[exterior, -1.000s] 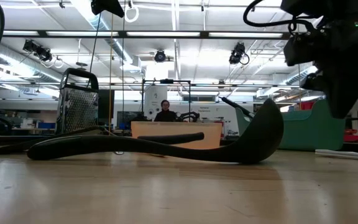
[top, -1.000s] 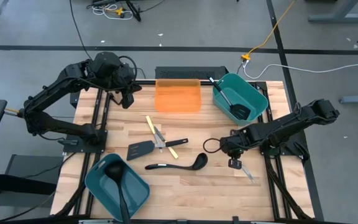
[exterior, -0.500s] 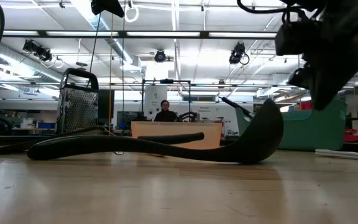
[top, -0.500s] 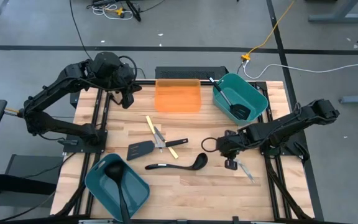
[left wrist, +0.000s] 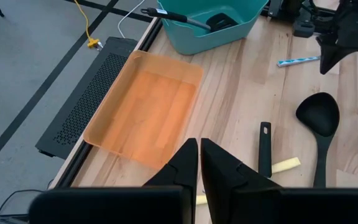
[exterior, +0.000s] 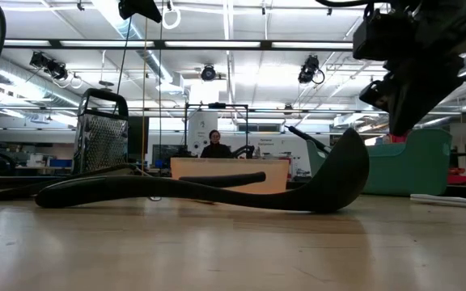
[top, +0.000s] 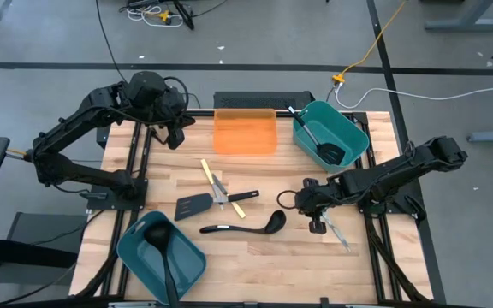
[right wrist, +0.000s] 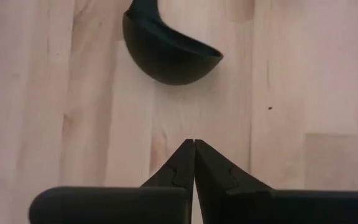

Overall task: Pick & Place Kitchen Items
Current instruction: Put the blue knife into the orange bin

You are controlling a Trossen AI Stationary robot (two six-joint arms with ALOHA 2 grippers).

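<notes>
The task looks partly done. One black ladle (top: 165, 257) already lies in the teal bin (top: 135, 252) at the near left corner of the bench (top: 255, 265), and a black utensil (top: 315, 137) rests in the second teal bin (top: 353, 128) at the far right corner. The orange tray (top: 245, 133) between the far corners appears to hold nothing.

Several pieces remain loose on the wood. A second black ladle (top: 245, 226) lies across the middle, its bowl pointing toward the right arm. Just beyond it sit a black slotted spatula (top: 193, 205), another dark-handled piece (top: 242, 198), some slim silver cutlery (top: 218, 189) and two pale yellow-handled pieces (top: 207, 170), all clustered close together. A thin silver piece (top: 339, 236) lies apart, near the right edge.

The right tool (top: 315, 224) hangs over the bench between the ladle's bowl and that silver piece, its fingers pressed together and holding nothing; in the right wrist view the ladle's bowl (right wrist: 169, 53) lies just ahead of the closed tips. The left tool (top: 175, 137) waits raised above the far left part of the bench, beside the orange tray, fingers likewise pressed together and empty.

By this reckoning, two pieces are put away and about seven are left to collect.
</notes>
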